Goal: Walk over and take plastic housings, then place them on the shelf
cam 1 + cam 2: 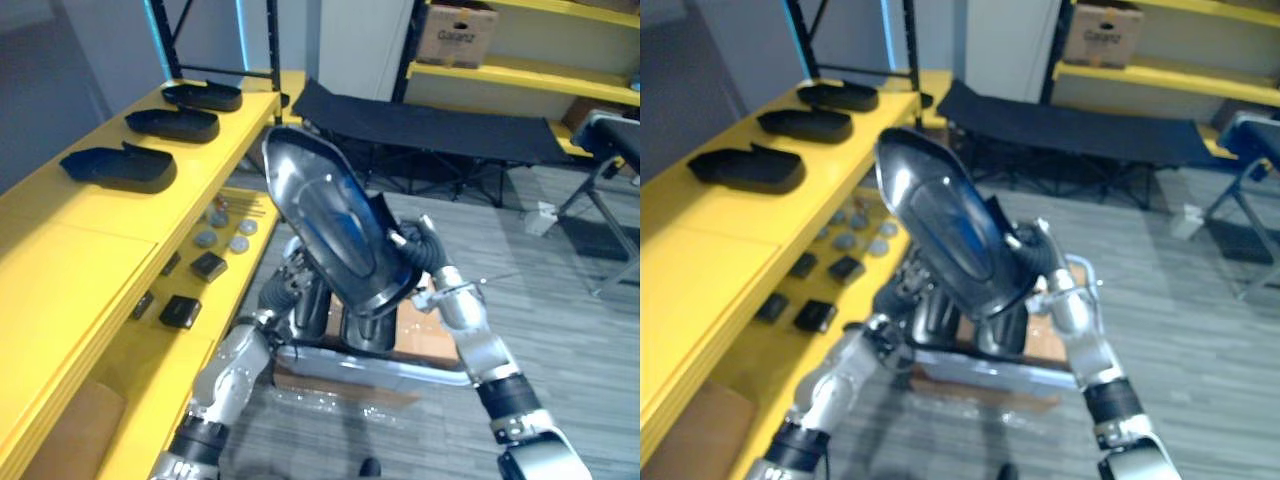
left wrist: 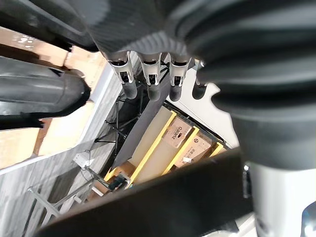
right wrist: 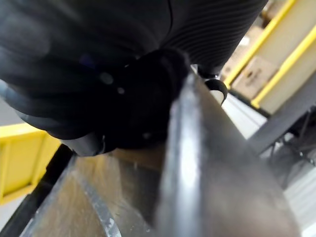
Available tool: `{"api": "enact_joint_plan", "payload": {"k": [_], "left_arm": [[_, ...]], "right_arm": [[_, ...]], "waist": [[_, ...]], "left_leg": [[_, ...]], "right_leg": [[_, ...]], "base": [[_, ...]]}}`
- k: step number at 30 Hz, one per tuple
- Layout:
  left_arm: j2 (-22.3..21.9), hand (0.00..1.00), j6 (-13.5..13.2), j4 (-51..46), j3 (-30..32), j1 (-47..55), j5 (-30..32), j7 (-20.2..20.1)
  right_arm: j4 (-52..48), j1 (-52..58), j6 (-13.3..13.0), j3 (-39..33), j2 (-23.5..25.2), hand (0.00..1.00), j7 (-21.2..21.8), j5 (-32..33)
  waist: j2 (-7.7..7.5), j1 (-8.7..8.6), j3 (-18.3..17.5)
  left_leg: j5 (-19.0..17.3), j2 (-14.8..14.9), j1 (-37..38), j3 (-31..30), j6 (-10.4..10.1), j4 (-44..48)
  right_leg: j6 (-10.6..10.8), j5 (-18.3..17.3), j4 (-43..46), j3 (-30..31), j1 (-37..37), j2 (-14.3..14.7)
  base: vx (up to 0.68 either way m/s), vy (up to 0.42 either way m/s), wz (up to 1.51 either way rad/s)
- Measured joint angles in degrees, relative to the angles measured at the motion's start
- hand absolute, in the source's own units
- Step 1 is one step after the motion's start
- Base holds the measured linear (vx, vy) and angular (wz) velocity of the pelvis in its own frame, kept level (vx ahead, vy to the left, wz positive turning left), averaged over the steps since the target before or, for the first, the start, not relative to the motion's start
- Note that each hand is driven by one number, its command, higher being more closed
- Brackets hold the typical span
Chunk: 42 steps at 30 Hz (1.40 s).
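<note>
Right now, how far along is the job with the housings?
Done: three housings already lie on the yellow shelf. In hand: a glossy housing is held up beside the shelf by the left hand and right hand. Left: setting it down; more dark parts, likely housings, stand in the box below.

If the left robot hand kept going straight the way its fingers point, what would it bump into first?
Probably the black cot across the floor. The left robot hand aims towards it and nothing shows in between, though depth is hard to judge.
</note>
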Motion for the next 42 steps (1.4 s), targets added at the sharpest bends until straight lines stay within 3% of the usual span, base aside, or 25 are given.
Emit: {"api": "enact_joint_plan", "payload": {"k": [5,21,34,42], "left_arm": [[-0.09,0.00,-0.04,-0.03,-2.73,-0.85,0.07,0.15],[-0.11,0.00,-1.91,-3.25,-6.46,-5.35,0.75,2.96],[-0.12,0.00,-2.89,-3.77,-6.57,-6.07,18.04,4.61],[0.02,0.00,-2.99,-2.96,-6.48,-5.32,23.02,4.47]], "right_arm": [[3.00,0.14,-1.25,3.25,1.26,1.00,0.56,-2.24],[9.19,1.82,-1.25,7.58,3.25,1.00,-1.29,-3.89],[9.90,1.88,-1.25,9.07,3.68,1.00,-6.07,-3.28],[9.57,1.88,-1.25,8.34,3.38,1.00,-6.38,-3.10]], "waist": [[-0.11,0.28,-0.07],[-0.76,0.22,-0.51],[-1.40,0.26,-0.93],[-1.42,0.34,-0.96]], "left_leg": [[0.61,0.60,0.02,-0.36,-0.51,-0.64],[0.83,0.78,0.09,-1.72,-0.79,-0.71],[1.13,1.33,0.16,-2.07,-1.23,-0.90],[1.25,1.65,1.15,-2.04,-1.40,-2.04]], "right_leg": [[-0.22,-0.13,0.00,-0.73,-0.04,0.51],[-0.27,-0.14,-0.03,-2.02,0.56,0.64],[-1.14,-0.86,-0.04,-2.57,0.68,1.22],[-0.79,-1.30,-0.04,-2.61,0.92,1.56]], "base": [[-0.02,-0.039,0.04],[0.01,-0.004,0.04],[0.00,-0.002,0.01],[0.00,0.000,0.00]]}}
